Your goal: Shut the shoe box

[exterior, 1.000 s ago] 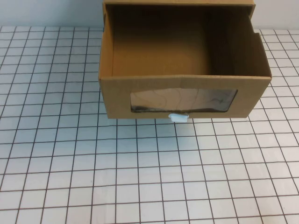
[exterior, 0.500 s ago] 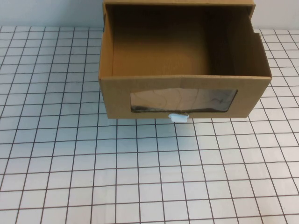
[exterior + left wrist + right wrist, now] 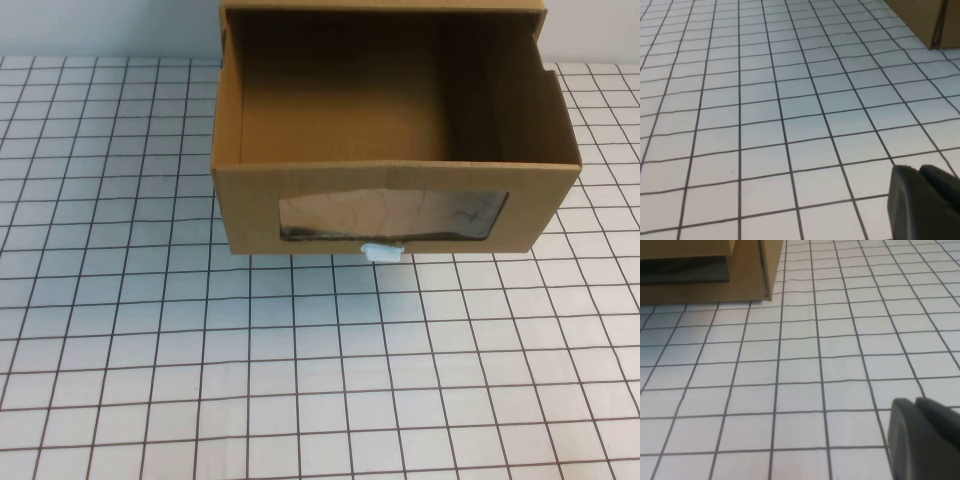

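A brown cardboard shoe box (image 3: 395,130) sits pulled open at the far middle of a white tabletop (image 3: 300,380) ruled with a dark grid, seen here from the raised camera on the robot's side. The drawer juts toward the camera out of its cardboard sleeve (image 3: 385,6), whose upper edge shows at the top of the scene, and its bare brown interior lies open to view. A wide clear plastic window (image 3: 392,215) spans the drawer's front panel, and a small white pull tab (image 3: 382,251) hangs at the panel's bottom edge, just above the tabletop. Neither arm appears in the raised view. In the left wrist view, the dark tip of the left tool (image 3: 924,202) shows at a corner of the frame, hanging above bare grid and well apart from the box, whose cardboard corner (image 3: 927,20) shows in the distance; whether that tool is spread or pressed together cannot be told. In the right wrist view, the dark tip of the right tool (image 3: 922,438) likewise sits over bare tabletop, with the lower cardboard edge of the box (image 3: 715,275) farther off; its state also cannot be told.
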`<action>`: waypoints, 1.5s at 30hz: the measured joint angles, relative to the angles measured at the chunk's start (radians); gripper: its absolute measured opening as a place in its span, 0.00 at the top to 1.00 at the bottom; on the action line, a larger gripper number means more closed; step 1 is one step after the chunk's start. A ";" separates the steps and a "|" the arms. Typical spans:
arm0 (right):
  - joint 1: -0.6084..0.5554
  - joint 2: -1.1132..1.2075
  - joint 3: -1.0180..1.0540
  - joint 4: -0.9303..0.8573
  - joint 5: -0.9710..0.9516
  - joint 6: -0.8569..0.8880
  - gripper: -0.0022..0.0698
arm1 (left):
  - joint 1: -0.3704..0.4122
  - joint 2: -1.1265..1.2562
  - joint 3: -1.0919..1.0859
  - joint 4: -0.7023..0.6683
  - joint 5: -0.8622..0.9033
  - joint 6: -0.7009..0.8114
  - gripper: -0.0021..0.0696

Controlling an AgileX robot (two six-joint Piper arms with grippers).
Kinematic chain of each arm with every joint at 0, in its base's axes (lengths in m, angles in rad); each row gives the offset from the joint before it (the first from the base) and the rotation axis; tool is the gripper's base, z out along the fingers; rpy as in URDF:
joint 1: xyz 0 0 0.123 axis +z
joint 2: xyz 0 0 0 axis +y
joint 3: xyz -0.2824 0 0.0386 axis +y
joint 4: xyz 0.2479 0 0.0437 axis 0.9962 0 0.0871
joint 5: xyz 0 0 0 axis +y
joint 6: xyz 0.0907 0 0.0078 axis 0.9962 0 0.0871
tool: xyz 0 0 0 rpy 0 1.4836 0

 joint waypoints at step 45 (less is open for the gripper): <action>0.000 0.000 -0.143 0.043 -1.237 0.083 0.99 | 0.000 -0.004 -0.148 -0.060 -1.189 -0.154 0.98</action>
